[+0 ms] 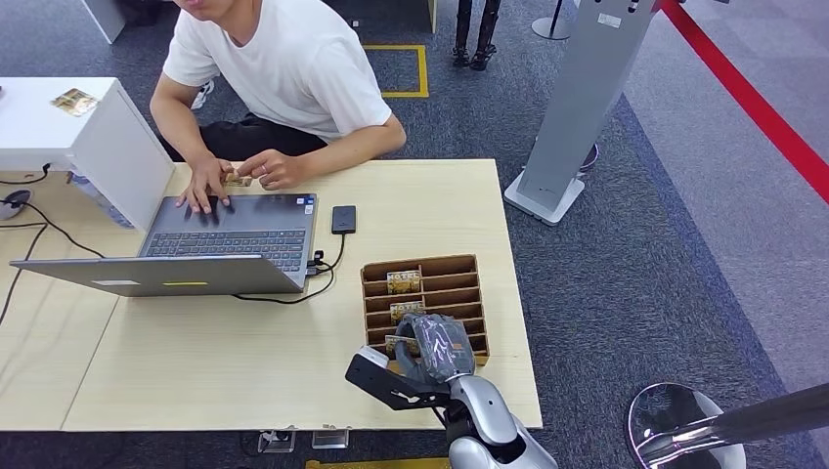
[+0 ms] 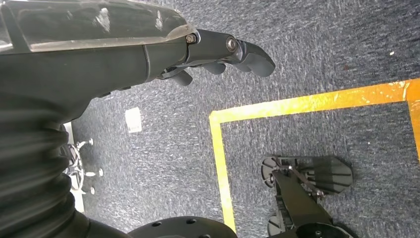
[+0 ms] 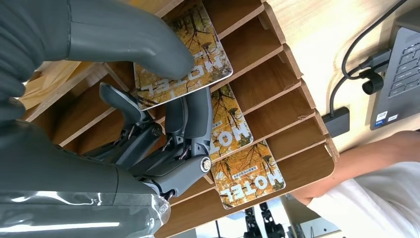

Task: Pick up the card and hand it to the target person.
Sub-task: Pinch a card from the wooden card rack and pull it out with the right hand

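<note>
On the wooden surface [image 1: 244, 342], head view:
- Rack: a brown wooden rack [image 1: 469, 269] with slots sat near the right edge of the surface.
- Right hand: the right hand [image 1: 438, 344] was low over the near end of the rack, on a card.
- Other cards: one card [image 1: 403, 281] stood in a far slot, another card [image 1: 407, 310] in a middle slot.
- Person: a person in a white shirt [image 1: 293, 68] sat at the far side, one hand on the laptop [image 1: 235, 239], the other holding a small card [image 1: 238, 180].
- Box: a small black box [image 1: 343, 218] lay beside the laptop, joined by a cable.

Left wrist view:
- Left hand: the left hand [image 2: 218, 52] hung over blue carpet [image 2: 322, 44] with a yellow line [image 2: 307, 103]; the fingers were curled a little and held nothing.

Right wrist view:
- Held card: a yellow "HOTEL" card [image 3: 190, 62] was pinched between the thick thumb [image 3: 129, 34] on top and the dark fingers [image 3: 195, 116] under it, over the rack's slots.
- Slots: two more cards leaned in slots just beside it.
</note>
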